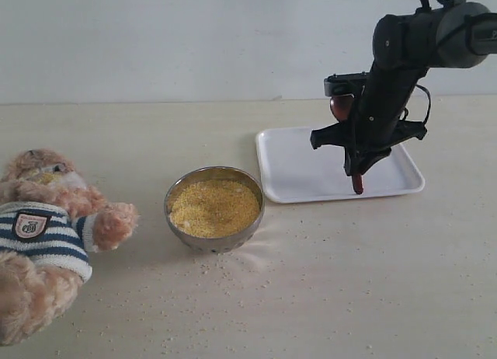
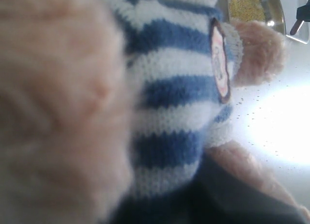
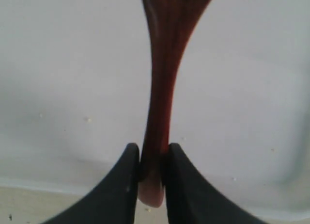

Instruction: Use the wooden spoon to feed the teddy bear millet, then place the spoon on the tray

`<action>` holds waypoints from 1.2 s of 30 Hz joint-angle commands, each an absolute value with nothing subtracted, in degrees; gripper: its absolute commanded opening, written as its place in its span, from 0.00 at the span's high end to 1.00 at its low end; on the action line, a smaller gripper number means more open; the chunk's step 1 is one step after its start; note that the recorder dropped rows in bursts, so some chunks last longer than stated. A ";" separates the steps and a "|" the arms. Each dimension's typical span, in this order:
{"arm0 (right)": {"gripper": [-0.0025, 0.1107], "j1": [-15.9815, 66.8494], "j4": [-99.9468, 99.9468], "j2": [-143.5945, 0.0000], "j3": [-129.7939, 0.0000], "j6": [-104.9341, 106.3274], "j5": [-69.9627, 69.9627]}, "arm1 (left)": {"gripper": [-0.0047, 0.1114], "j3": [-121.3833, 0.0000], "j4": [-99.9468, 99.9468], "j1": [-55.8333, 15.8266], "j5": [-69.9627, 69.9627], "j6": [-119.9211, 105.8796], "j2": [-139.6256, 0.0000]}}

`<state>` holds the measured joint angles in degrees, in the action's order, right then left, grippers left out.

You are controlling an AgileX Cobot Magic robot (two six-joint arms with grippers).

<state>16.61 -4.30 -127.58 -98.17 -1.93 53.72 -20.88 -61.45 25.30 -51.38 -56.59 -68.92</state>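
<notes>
right pincer (image 3: 152, 151) clenched on the wooden spoon (image 3: 162, 88) handle, above the white tray (image 1: 299, 172). millet (image 1: 213, 207) bowl just left of the tray; teddy bear (image 1: 46, 227) far left on the tabletop (image 1: 349, 281) (left pincer's grip: cannot tell).

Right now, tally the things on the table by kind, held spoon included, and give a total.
Fluffy light-brown plush teddy bear in striped shirt: 1
Round shiny steel bowl of yellow millet: 1
Flat white rectangular tray: 1
Slim dark reddish-brown wooden spoon: 1
Total: 4
</notes>
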 commanded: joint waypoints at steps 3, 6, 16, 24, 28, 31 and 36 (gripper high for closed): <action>0.98 15.94 -5.51 -128.73 -98.88 -1.05 51.91 | 0.89 -20.80 -62.68 25.38 -51.94 -56.58 -68.35; 0.98 15.94 -5.51 -128.73 -98.88 -0.53 51.47 | 0.89 -20.80 -62.68 25.38 -51.94 -56.58 -68.35; 0.58 15.94 -5.51 -128.73 -98.88 -0.34 49.97 | 0.89 -20.80 -62.68 25.38 -51.94 -56.58 -68.35; 0.58 15.94 -5.87 -127.88 -98.88 -0.65 49.75 | 0.89 -20.80 -62.68 25.38 -51.94 -56.58 -68.35; 0.59 15.94 -5.65 -125.42 -98.77 -0.53 50.09 | 0.89 -20.80 -62.68 25.38 -51.94 -56.58 -68.35; 0.59 15.94 -4.37 -122.63 -96.64 0.78 50.70 | 0.89 -20.80 -62.68 25.38 -51.94 -56.58 -68.35; 0.74 15.94 -0.59 -116.19 -88.53 0.00 46.64 | 0.89 -20.80 -62.68 25.38 -51.94 -56.58 -68.35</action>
